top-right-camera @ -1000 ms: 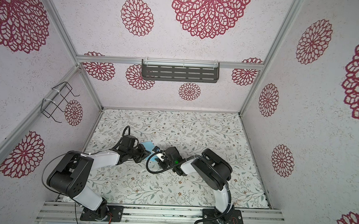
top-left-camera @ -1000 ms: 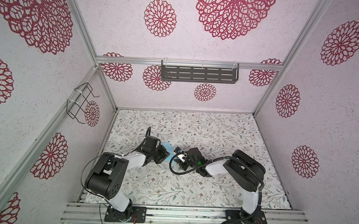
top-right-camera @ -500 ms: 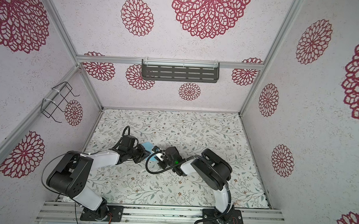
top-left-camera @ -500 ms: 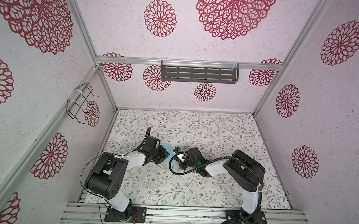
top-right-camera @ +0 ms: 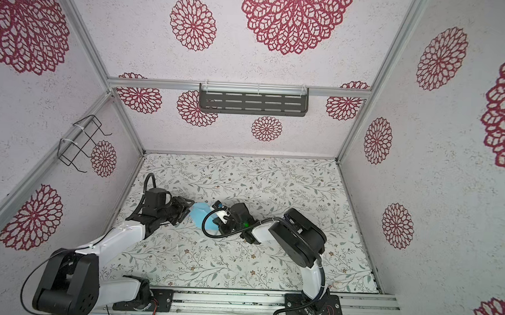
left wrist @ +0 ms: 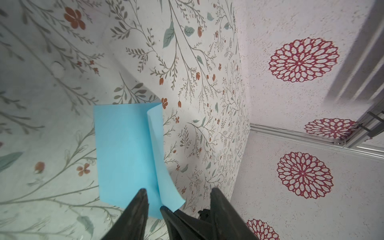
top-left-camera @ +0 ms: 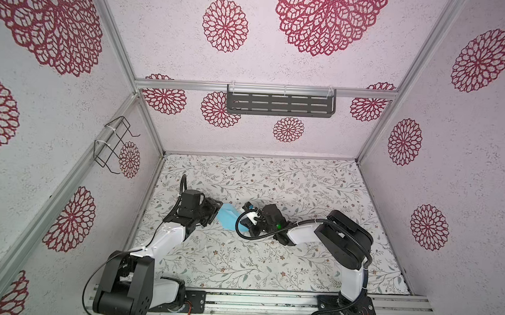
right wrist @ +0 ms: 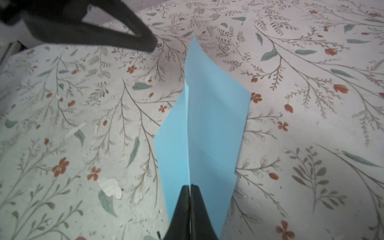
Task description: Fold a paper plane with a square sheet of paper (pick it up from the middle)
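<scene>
While low over the table [top-left-camera: 314,263], right gripper [right wrist: 189,186] tight on paper sheet [right wrist: 207,124], left gripper [left wrist: 178,190] agape.

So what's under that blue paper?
Only the flowered table cover shows around the blue paper, pinched by the right claw. Whatever lies directly beneath is covered.

The left gripper [top-left-camera: 216,211] had let go. Its jaws, pressed together a second before, now stood apart, and the curled near edge of the sheet of paper [right wrist: 212,124] lay between them, apparently free of both fingers. The right gripper [right wrist: 190,186] had done the opposite: its jaws closed from a partial gap until they pinched the sheet along its centre crease, taking over the hold.
</scene>
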